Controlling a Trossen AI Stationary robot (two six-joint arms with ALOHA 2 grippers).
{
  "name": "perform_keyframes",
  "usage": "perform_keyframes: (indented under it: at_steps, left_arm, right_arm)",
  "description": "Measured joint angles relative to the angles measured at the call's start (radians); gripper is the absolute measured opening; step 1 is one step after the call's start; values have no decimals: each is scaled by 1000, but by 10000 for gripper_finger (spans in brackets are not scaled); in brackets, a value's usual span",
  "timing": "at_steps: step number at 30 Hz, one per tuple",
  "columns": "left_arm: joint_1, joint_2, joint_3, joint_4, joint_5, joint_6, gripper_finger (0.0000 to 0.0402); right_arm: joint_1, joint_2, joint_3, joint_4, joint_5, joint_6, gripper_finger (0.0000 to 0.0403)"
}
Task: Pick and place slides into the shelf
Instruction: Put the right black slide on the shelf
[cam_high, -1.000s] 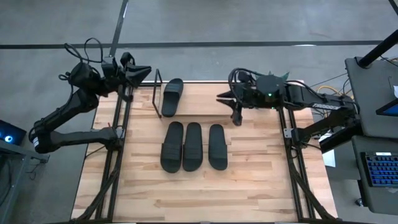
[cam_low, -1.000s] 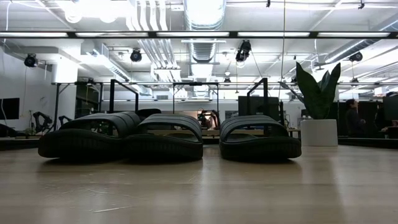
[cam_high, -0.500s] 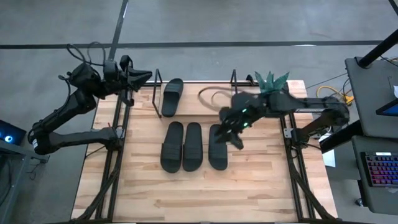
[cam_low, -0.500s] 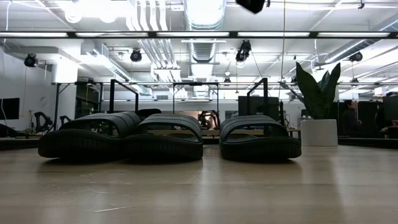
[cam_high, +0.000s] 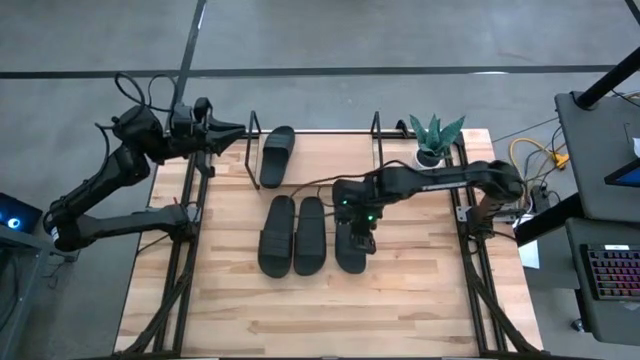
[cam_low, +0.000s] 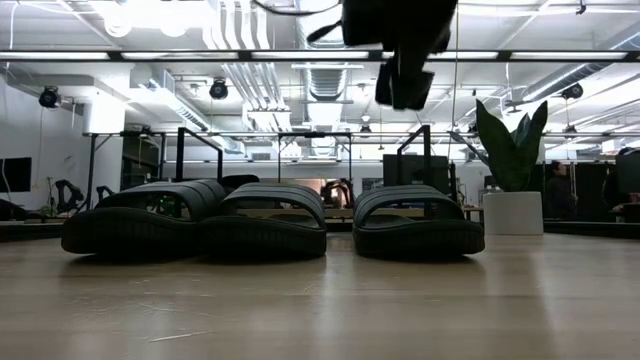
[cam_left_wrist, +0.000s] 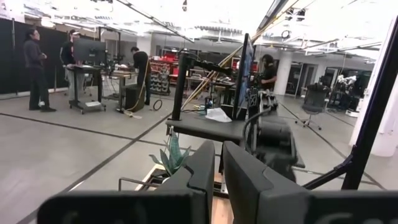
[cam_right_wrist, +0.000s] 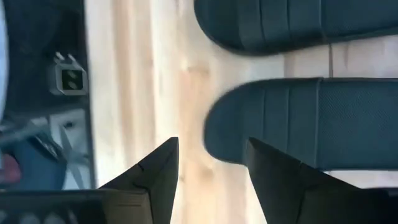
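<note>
Table: light wooden planks, carrying all items.
Shelf: along the table's far edge, wire end frames upright; one slide lies on its left end.
Three slides on the table in a row near the shelf: left slide, middle slide, right slide.
Right gripper: hangs over the right slide, jaws spread, nothing between them.
Left gripper: raised at the table's far left corner, jaws pressed together, empty.
Potted plant: far right corner.
</note>
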Motion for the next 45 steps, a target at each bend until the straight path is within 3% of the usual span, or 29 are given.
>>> perform_keyframes:
  at_steps: [9, 18, 35, 42, 45]
  left_arm:
    - [0, 14, 0, 1, 0, 0, 20]
    - [0, 32, 0, 1, 0, 0, 20]
    - [0, 52, 0, 4, -13, 8, 20]
    - [0, 60, 0, 3, -12, 8, 20]
    - [0, 65, -1, 3, -12, 8, 20]
  right_arm:
    - [-52, 45, -77, 63, 4, -153, 172]
    - [-137, 46, -181, 187, 0, -181, 173]
    - [-141, 47, -286, 231, 0, -207, 173]
    - [-139, 47, -299, 235, -198, -193, 164]
    - [-132, 47, -301, 243, -214, -189, 157]
